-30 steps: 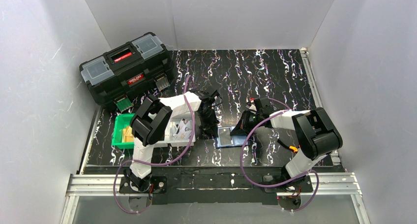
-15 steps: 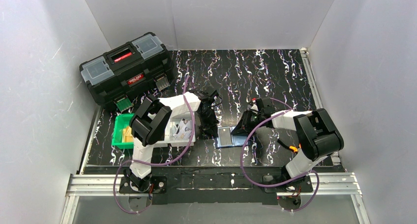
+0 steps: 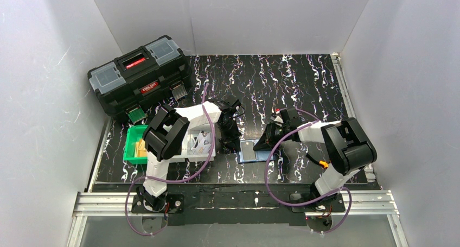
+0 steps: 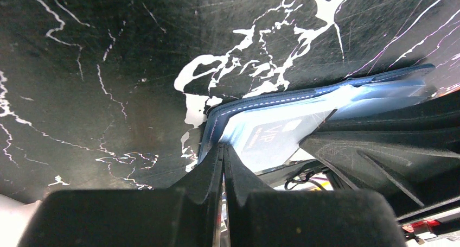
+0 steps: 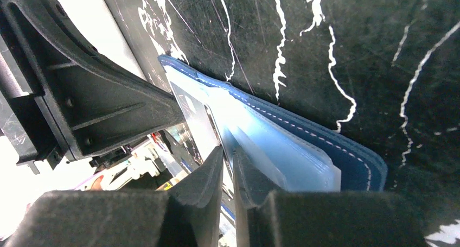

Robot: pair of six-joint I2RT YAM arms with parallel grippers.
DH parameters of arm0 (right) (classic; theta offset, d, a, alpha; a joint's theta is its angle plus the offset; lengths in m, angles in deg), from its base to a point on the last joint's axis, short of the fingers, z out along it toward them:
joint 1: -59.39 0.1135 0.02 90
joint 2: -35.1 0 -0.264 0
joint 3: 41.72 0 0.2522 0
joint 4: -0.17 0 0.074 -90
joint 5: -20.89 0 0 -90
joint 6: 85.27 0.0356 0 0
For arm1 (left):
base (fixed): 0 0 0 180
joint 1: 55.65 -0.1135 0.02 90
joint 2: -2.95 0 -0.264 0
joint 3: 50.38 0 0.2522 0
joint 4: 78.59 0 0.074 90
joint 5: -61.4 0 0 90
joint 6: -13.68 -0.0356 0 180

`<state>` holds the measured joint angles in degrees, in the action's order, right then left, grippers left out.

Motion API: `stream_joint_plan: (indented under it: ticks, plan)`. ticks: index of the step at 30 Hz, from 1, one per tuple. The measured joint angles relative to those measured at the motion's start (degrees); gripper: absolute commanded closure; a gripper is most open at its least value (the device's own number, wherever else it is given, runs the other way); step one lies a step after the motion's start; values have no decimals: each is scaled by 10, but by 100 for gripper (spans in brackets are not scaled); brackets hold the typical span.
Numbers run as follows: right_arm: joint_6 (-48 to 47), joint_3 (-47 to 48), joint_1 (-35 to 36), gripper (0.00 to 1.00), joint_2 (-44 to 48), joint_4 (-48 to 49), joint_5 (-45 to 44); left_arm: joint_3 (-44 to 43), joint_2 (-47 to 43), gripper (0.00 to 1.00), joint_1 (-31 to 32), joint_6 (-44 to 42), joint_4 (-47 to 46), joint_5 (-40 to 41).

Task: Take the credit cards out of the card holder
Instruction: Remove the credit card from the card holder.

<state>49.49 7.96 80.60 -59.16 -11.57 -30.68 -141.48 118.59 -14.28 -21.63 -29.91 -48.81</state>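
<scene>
The navy card holder (image 3: 259, 156) lies spread on the black marbled table, its right half tilted up. Pale clear pockets (image 5: 282, 149) fan out from its blue cover (image 5: 352, 160). A greyish card printed VIP (image 4: 271, 135) shows inside a pocket. My left gripper (image 3: 234, 140) is shut, and its tips (image 4: 223, 147) touch the holder's (image 4: 260, 101) near corner. My right gripper (image 3: 267, 141) stands at the raised half. Its jaws (image 5: 228, 152) are open by a narrow gap, with a pocket edge running up to it. Yellowish-tan pieces lie in a green bin.
A black toolbox (image 3: 140, 76) stands at the back left. The green bin (image 3: 130, 152) and a white tray with printed slips (image 3: 202, 144) sit under the left arm. White walls close in three sides.
My right gripper's jaws have parted slightly from shut, and the right arm has shifted a little left. The left arm and the holder have stayed put.
</scene>
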Motion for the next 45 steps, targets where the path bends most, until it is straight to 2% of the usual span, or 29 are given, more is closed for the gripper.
stream_joint_plan:
  ticks: [7,11,17,30,39,45]
  plan:
    - [0,0,1,82,-8,9,9,0,0,100,0,0,0,0]
    - [0,0,2,92,-8,9,8,0,0,100,0,0,0,0]
    - [-2,0,2,95,-8,8,5,0,0,100,0,0,0,0]
    - [-2,-9,-7,95,8,7,-8,0,0,100,0,-1,1,0]
    - [-12,-9,-13,89,10,5,-9,-3,1,100,0,-5,3,0]
    - [-16,-9,-13,87,5,5,-6,-12,0,100,4,-38,10,9]
